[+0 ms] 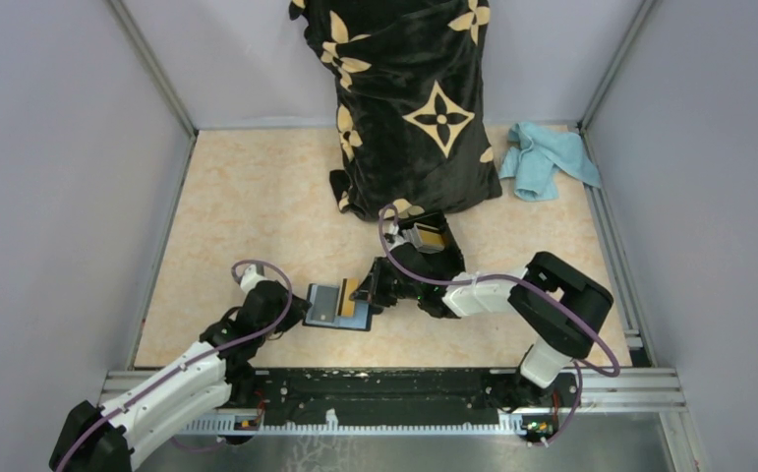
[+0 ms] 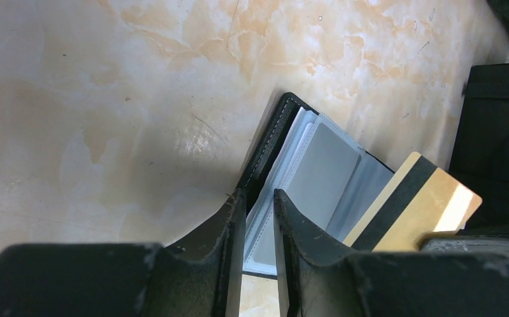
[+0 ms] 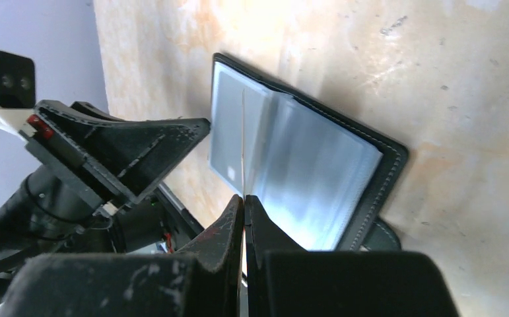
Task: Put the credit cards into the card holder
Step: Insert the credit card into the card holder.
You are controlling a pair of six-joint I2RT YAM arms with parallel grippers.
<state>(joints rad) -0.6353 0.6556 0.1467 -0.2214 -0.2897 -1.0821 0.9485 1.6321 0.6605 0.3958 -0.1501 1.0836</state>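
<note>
The black card holder (image 1: 330,307) lies open on the table, its clear sleeves facing up. It also shows in the left wrist view (image 2: 324,172) and the right wrist view (image 3: 317,178), with its strap tab (image 3: 383,234) under the right side. My left gripper (image 1: 301,310) is closed narrowly on the holder's left edge, with cover and sleeves between the fingers (image 2: 259,195). My right gripper (image 1: 367,292) is shut on an orange-gold credit card (image 1: 351,291) with a black stripe (image 2: 416,205). The card stands on edge over the sleeves and looks like a thin line (image 3: 244,165) ahead of that gripper (image 3: 244,198).
A rigid black box (image 1: 424,236) holding more orange-gold cards sits behind the right gripper and also shows in the left wrist view (image 2: 496,132). A black cloth with gold flowers (image 1: 414,98) hangs at the back. A light blue cloth (image 1: 547,157) lies at the back right. Walls enclose the table.
</note>
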